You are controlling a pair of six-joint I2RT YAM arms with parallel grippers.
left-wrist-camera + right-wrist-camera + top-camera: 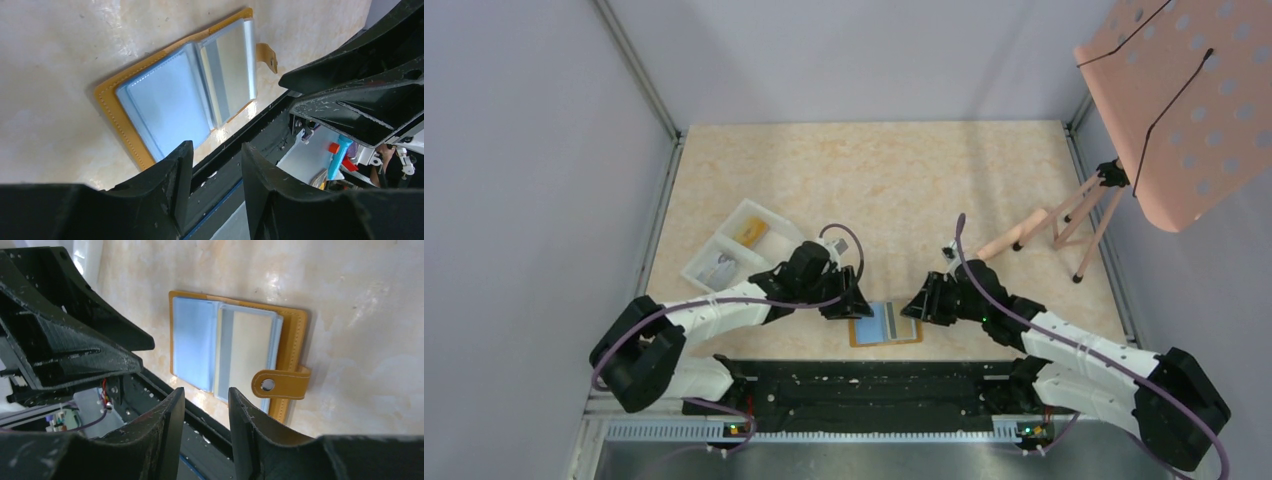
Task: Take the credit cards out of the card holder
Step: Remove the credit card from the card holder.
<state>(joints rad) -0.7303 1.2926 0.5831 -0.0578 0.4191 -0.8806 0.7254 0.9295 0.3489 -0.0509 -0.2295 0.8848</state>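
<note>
We found the card holder [886,325] lying open and flat on the beige marbled tabletop [904,170], close to the black rail [864,385] at the near edge and between the two arms. Both cards sat inside it, under what looked like clear sleeves. The light blue card [192,345] filled the page on the left arm's side. The whitish card [252,347] filled the page on the right arm's side. The orange strap tab [280,385], with its round snap, folded over the right edge of the whitish card's page.

The left gripper [216,150] hung low just beside the holder's left edge. Its fingers [172,180] were parted by a narrow gap and held nothing; from its own camera we saw only the rail between them. The right gripper [206,392] hung just beside the holder's right edge, facing the left one across the holder. Its fingers [245,425] stood a similar narrow gap apart and held nothing. We could not tell whether either gripper touched the holder.

To the left, farther back on the table, lay a white two-compartment tray [714,262] with small objects in it that we could not make out. At the far right stood a pink perforated panel [1194,100] on a tripod.
</note>
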